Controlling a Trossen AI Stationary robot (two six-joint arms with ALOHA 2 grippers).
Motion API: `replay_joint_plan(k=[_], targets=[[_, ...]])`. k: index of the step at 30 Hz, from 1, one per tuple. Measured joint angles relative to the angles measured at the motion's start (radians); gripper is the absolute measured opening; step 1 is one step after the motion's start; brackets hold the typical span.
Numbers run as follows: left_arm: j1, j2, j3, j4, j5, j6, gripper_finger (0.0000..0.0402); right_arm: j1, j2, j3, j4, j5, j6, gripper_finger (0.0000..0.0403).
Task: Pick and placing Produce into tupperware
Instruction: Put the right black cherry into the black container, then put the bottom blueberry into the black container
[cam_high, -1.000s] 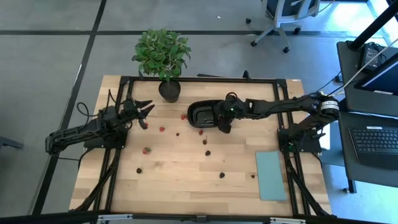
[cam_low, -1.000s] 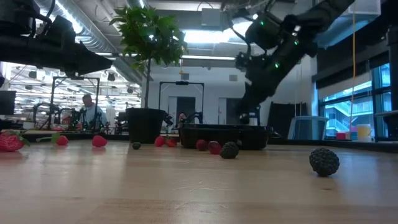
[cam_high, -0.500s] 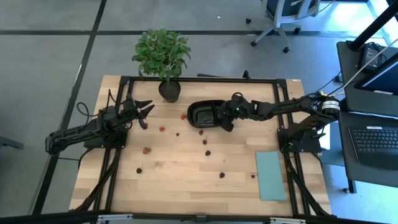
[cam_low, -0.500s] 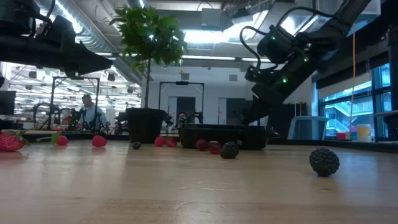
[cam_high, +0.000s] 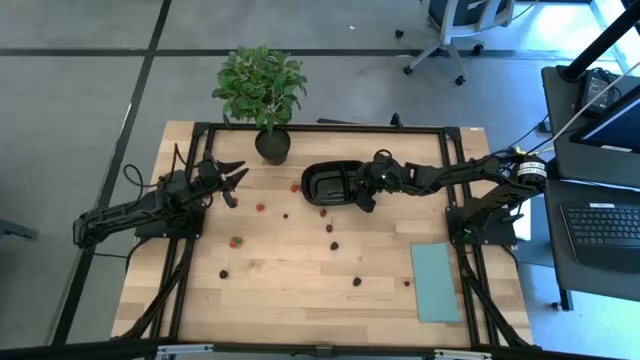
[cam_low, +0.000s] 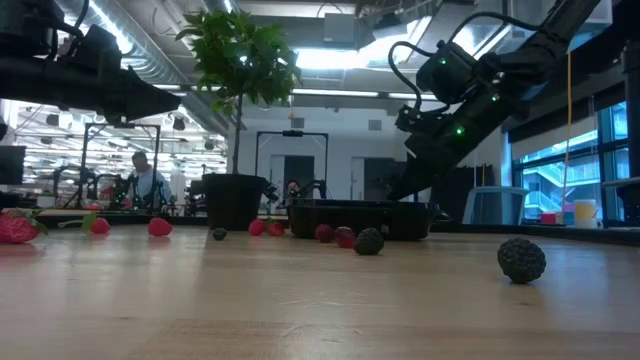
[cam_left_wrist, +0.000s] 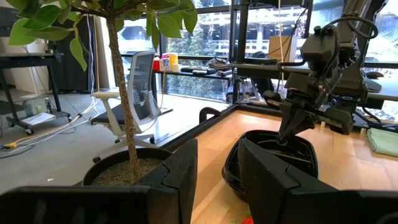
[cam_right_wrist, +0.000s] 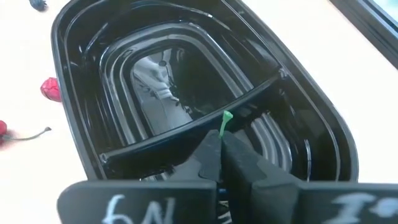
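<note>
The tupperware, a glossy black oval tray (cam_high: 312, 182) with a divider (cam_right_wrist: 186, 134), sits at the table's far middle. Produce lies loose on the wood: red pieces (cam_high: 260, 207) (cam_high: 236, 241) and dark ones (cam_high: 333, 244) (cam_high: 355, 281). My right gripper (cam_high: 366, 202) slants down over the tray's right end, shut, with a small green stalk at its fingertips. My left gripper (cam_high: 235, 182) hangs level near the table's left side, beside the plant pot, open with nothing between its fingers (cam_left_wrist: 180, 174). My right gripper pinches something small between its two fingertips (cam_right_wrist: 214, 149). Only a thin green stalk (cam_right_wrist: 226, 118) sticks out past them; the fingers hide the rest. The fingers slant down from the table's right side, above the tray's divider and right compartment.
A leafy plant (cam_high: 260, 85) in a dark pot (cam_high: 272, 147) stands at the far edge, left of the tray. A pale teal rectangle (cam_high: 435, 282) lies near the right front. More berries lie just in front of the tray (cam_high: 323, 211) (cam_high: 331, 228). A person shows far off in the room (cam_low: 145, 180).
My right gripper has drawn back a little toward the table's right edge and sunk lower over the tray's right end, tipping to a shallower slant; it has then kept still. The tray and loose produce lie as before.
</note>
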Motion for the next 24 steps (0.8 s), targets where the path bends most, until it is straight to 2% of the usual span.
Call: replay_joint_plan(k=[6, 15, 19, 24], targets=[[0.0, 0.0, 0.0, 0.0, 0.0, 0.0, 0.011, 0.0, 0.0, 0.0, 0.0, 0.0, 0.0, 0.0045], [0.0, 0.0, 0.0, 0.0, 0.0, 0.0, 0.011, 0.0, -0.003, 0.007, 0.001, 0.0, 0.0, 0.0122], [0.0, 0.0, 0.0, 0.0, 0.0, 0.0, 0.011, 0.002, -0.028, 0.053, -0.097, 0.0, 0.021, 0.0137], [0.0, 0.0, 0.0, 0.0, 0.0, 0.0, 0.011, 0.034, -0.092, 0.131, -0.38, -0.001, 0.131, 0.014]])
